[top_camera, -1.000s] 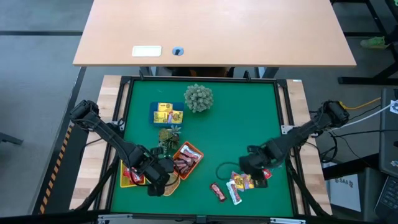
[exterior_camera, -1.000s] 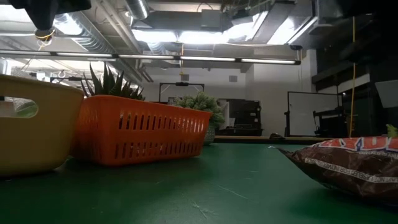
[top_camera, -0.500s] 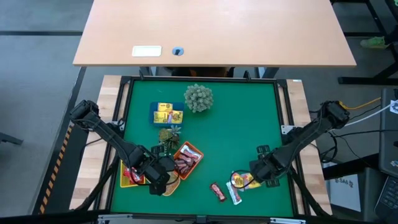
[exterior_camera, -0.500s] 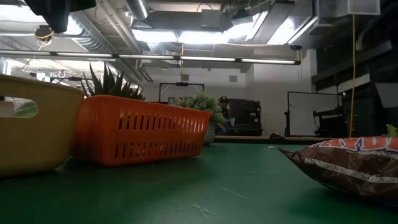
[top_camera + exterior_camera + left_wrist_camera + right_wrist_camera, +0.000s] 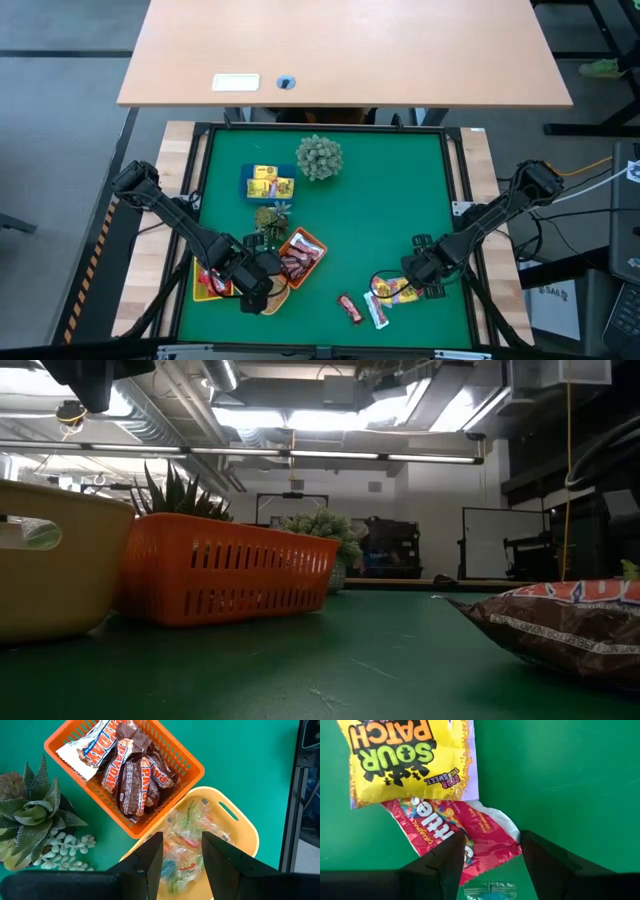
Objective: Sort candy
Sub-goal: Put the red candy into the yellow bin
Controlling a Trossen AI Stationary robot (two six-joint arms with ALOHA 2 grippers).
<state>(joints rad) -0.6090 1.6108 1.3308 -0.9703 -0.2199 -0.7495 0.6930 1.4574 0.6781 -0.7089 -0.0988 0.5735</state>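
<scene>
Loose candy lies near the table's near right: a yellow packet [image 5: 410, 755], a red packet [image 5: 450, 827] partly under it, a small clear piece [image 5: 490, 891] and a dark brown bar [image 5: 349, 308]. My right gripper [image 5: 495, 862] is open and points down just above the red packet's corner, a finger on either side. My left gripper [image 5: 182, 862] hangs open over a yellow tray [image 5: 245, 827] of clear pieces. Beside that tray stands an orange tray [image 5: 190, 767] of brown bars.
A blue tray of yellow packets [image 5: 268, 184], a spiky plant ball [image 5: 319, 157] and a small succulent [image 5: 272, 218] stand left of centre. Another yellow tray [image 5: 205, 285] sits by the left arm. Bare green mat [image 5: 400, 190] lies at the far right.
My right gripper has come down toward the loose candy and shifted a little toward the table's right edge. It now covers part of the pile in the high view. Its fingers stay open. The candy has not moved.
</scene>
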